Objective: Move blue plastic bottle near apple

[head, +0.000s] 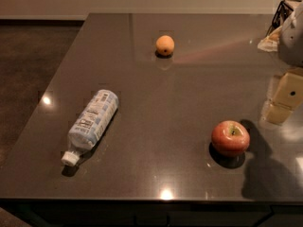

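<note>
Three things lie well apart: blue plastic bottle (92,119), apple (230,137), orange (165,45); pincer (283,102) at right edge, grip state unclear.

The gripper (283,100) shows at the right edge of the view, made of pale cream, blocky pieces, and the larger piece carries a small dark round dot. Above it the arm (292,32) is a smooth, rounded shell in greyish white.

I could read nothing. The bottle (90,123), lying at nine o'clock on the table (189,74), carried a blue and white label (97,109) with dark print, too small for me to make out. My gripper (283,103) hung at three o'clock.
</note>
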Robot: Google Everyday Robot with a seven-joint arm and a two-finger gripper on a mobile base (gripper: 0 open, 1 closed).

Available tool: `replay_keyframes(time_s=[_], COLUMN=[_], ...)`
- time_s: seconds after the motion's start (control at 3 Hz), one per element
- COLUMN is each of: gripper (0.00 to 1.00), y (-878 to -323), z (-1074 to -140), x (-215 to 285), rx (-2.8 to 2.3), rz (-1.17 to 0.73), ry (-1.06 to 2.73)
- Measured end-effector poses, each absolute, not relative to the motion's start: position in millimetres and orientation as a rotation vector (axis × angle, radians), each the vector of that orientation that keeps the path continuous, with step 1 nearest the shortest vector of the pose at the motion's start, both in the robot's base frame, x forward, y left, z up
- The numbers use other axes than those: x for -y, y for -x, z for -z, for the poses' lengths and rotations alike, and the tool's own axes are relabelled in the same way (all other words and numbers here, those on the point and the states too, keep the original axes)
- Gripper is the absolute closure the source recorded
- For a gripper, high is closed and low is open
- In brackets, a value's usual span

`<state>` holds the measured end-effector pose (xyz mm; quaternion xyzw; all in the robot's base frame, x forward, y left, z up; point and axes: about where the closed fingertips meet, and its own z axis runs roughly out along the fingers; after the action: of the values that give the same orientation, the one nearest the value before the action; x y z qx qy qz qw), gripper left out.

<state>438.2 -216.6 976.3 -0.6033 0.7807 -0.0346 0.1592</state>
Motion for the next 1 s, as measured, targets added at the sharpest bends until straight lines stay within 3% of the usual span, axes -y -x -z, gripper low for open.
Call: replay_keyframes(time_s=[0.67, 1.0], gripper=[0.00, 0.00], y=[-443.7, -451.6], z=[-978.2, -984.0], x=[199.9, 151.4], rx=[-2.172, -2.002], rz=[0.062, -0.012], ry=[1.767, 1.880])
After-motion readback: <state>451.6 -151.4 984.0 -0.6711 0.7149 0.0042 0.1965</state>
